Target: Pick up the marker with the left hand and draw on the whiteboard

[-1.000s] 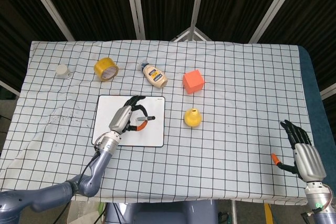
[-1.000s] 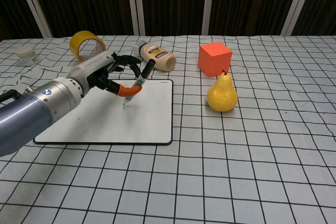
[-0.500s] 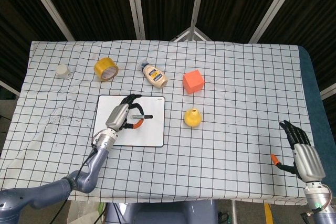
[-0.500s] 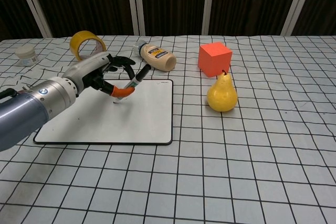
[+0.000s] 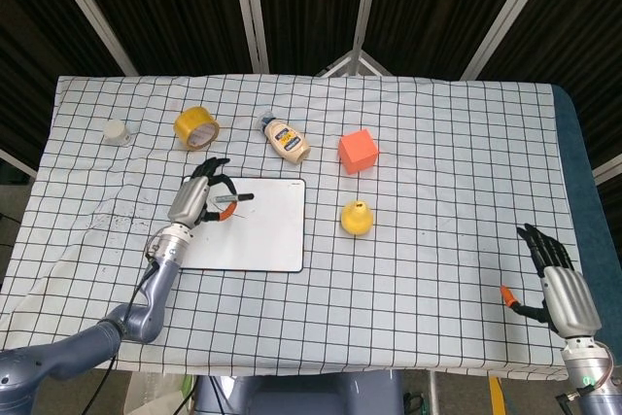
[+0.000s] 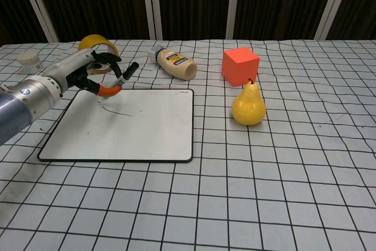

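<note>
My left hand grips a pale marker with a black cap, its tip down on the far left part of the whiteboard. A thin dark line runs across the board from the tip toward the middle. The marker leans back toward the far right. My right hand hangs by the table's near right corner with its fingers spread and nothing in it; the chest view does not show it.
Behind the board lie a yellow tape roll and a mayonnaise bottle. An orange cube and a yellow pear stand right of the board. A small white jar sits far left.
My left hand has drawn the marker leftward and away across the board, from its middle to its far left corner, leaving a dark line behind. The right hand stayed put.
</note>
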Motion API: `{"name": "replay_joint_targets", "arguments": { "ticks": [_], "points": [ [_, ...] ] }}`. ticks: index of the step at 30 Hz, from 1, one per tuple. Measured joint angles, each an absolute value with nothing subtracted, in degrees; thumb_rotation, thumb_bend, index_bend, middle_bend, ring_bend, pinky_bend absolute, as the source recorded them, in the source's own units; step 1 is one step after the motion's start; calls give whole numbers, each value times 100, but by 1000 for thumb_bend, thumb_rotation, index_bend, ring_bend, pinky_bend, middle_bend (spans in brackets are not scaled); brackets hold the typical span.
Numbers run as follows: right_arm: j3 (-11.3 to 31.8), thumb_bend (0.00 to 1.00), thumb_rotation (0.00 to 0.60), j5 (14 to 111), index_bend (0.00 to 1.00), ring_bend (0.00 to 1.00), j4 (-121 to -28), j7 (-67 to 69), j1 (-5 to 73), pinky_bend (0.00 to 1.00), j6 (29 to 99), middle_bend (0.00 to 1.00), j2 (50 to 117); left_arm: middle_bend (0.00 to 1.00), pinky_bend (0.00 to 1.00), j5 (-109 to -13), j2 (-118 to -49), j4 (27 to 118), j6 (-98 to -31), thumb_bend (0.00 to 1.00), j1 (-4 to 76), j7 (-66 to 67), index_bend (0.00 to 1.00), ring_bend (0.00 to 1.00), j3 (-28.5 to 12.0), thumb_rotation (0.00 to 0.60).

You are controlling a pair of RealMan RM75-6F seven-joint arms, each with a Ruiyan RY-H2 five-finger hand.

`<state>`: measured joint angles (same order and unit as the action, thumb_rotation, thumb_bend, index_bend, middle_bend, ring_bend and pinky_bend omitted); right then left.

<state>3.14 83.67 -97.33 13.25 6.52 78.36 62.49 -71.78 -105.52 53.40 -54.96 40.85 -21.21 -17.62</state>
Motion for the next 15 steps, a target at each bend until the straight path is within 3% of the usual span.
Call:
{"name": "replay_joint_targets", "arguments": {
  "ticks": [15],
  "points": [
    [298, 325, 600, 8389, 0, 0, -9753, 1335, 648, 0, 7835, 0, 6239, 105, 56, -7293, -10408, 6156, -5664, 540, 4139, -2177, 657, 0, -1812, 600]
  ]
}}
